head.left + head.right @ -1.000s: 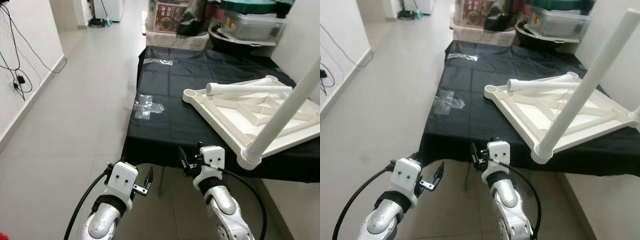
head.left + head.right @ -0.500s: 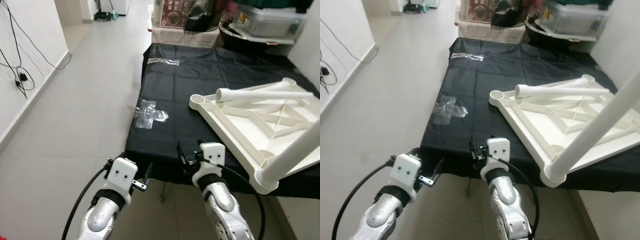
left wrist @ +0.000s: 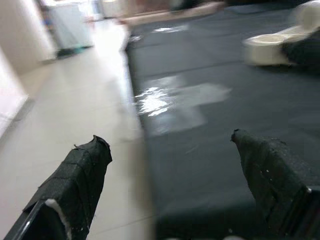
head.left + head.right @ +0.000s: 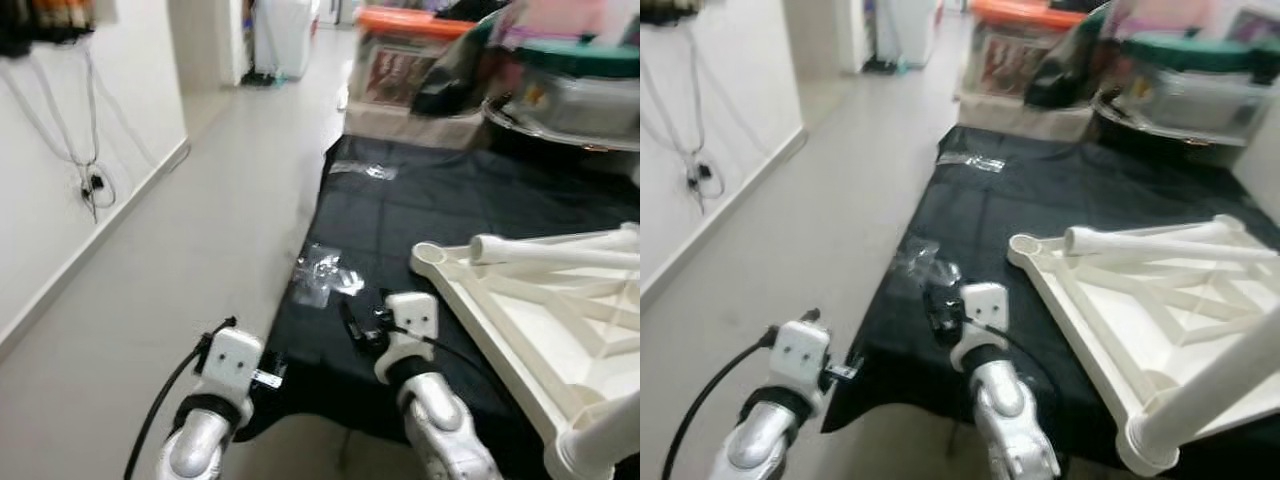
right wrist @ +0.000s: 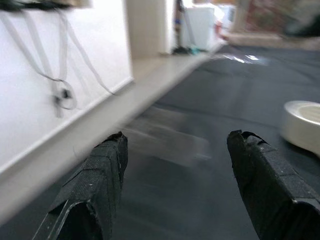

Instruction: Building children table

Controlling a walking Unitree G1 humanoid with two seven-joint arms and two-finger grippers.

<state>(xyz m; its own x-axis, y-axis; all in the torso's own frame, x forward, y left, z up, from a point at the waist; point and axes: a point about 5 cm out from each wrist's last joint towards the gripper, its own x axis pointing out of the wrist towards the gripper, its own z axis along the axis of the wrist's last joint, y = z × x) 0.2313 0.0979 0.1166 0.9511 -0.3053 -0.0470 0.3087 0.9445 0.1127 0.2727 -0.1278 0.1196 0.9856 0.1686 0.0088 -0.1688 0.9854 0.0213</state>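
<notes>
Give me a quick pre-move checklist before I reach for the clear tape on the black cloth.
1. Left hand open and empty: ok.
2. Right hand open and empty: ok.
3. Clear tape stuck to the black cloth, near its edge ahead of both hands: ok.
4. Upturned white tabletop lies apart from the tape, to the right of the right hand: ok.
5. Image sharp enough for a fine grasp: not ok, views are motion-blurred.
</notes>
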